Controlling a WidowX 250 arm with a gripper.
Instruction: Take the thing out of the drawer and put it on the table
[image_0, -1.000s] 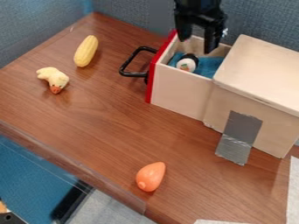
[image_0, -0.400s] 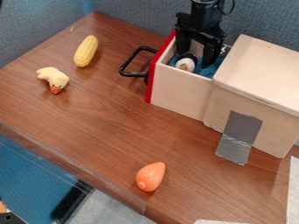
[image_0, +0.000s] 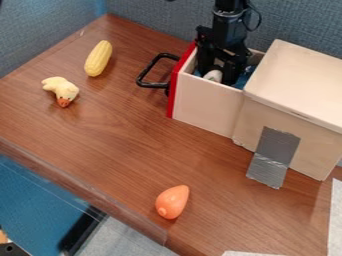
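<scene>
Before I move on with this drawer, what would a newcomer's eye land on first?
Probably the black gripper reaching down inside the open, red-fronted drawer, right at a small white thing that it partly hides. Next, the bright orange toy alone near the table's front edge. After that, the yellow corn and pale yellow duck-like toy, off to the left of the drawer's black handle.
</scene>
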